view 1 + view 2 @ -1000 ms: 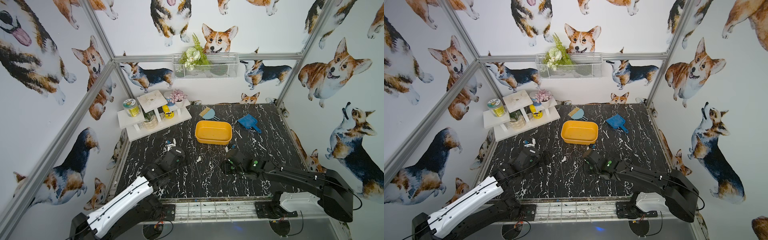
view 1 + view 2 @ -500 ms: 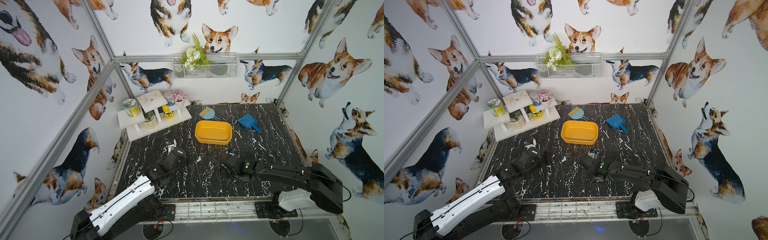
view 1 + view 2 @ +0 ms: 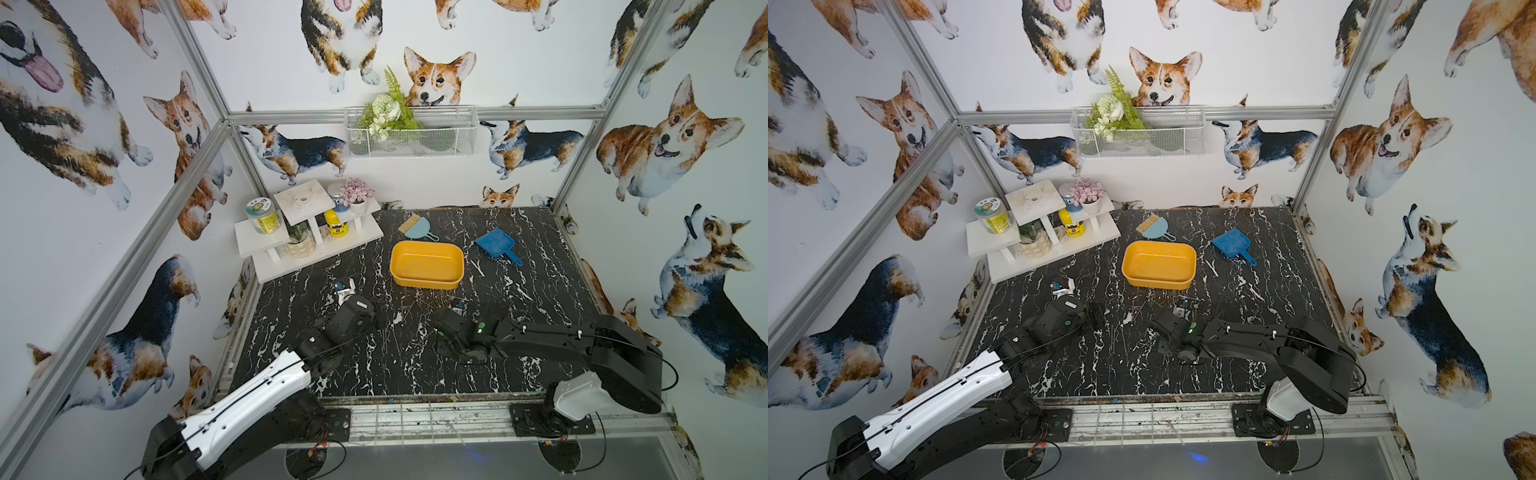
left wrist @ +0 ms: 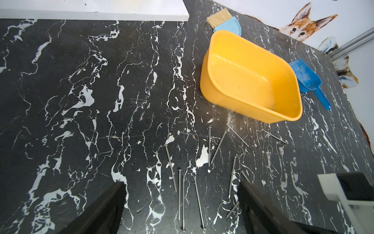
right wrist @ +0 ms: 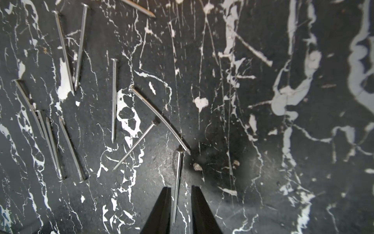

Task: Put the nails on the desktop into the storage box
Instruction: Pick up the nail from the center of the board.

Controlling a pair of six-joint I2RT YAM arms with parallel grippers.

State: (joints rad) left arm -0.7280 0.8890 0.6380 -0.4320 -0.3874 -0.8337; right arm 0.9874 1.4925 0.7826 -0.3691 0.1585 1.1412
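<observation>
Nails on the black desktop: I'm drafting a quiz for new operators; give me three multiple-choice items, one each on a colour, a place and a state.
1. The scoop-shaped plastic dustpan is: A blue; B red; C green.
2. The thin grey metal nails lie: A in the dustpan; B on the black white-veined desktop near the yellow-orange plastic tub; C in the tub.
3. The right end effector has its jaws: A shut on the dustpan; B shut on nothing; C apart, astride one nail.
A: blue in both top views. B: the left wrist view shows them on the desktop, the tub empty. C: the right wrist view shows one nail between separated fingertips.
</observation>
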